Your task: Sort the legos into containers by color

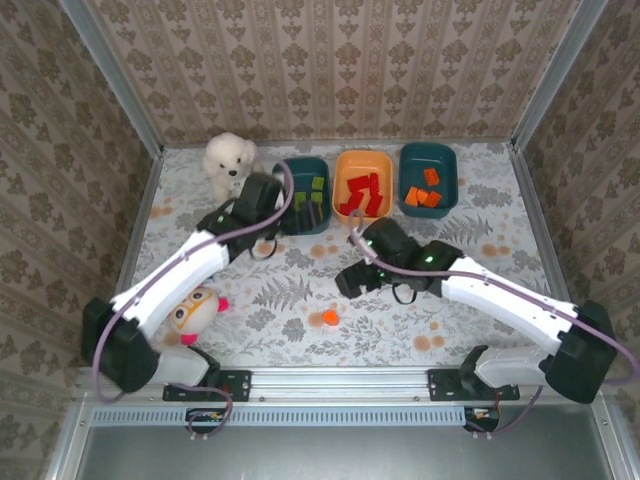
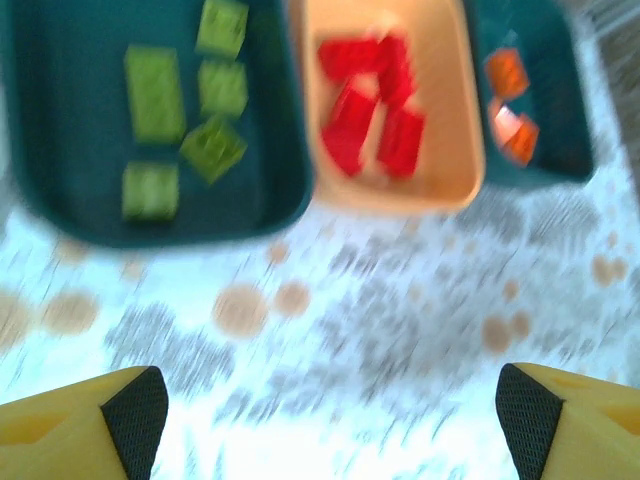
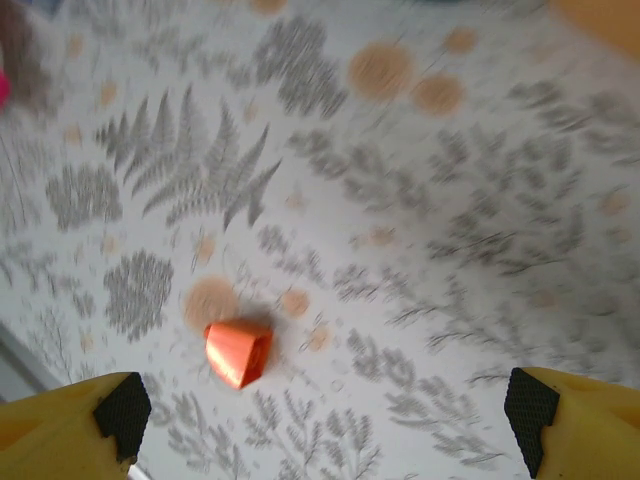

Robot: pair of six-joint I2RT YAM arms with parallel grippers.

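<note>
On the fern-print surface (image 1: 300,290), across the upper middle, the left teal bin (image 1: 295,180) holds lime legos (image 1: 317,186), the orange bin (image 1: 350,168) red legos (image 1: 365,195), the right teal bin (image 1: 442,160) orange legos (image 1: 428,195), while a glossy orange stray lego (image 1: 329,318) lies lower centre, left jaws and right jaws both released.

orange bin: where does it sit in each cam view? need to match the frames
top external: orange bin, middle of the back row of three, red legos inside.
left wrist: orange bin at upper centre-right, just right of a teal bin.
right wrist: an orange edge in the top right corner, probably its rim; too blurred to be sure.
Shared landmark: the fern-print table cover.
</note>
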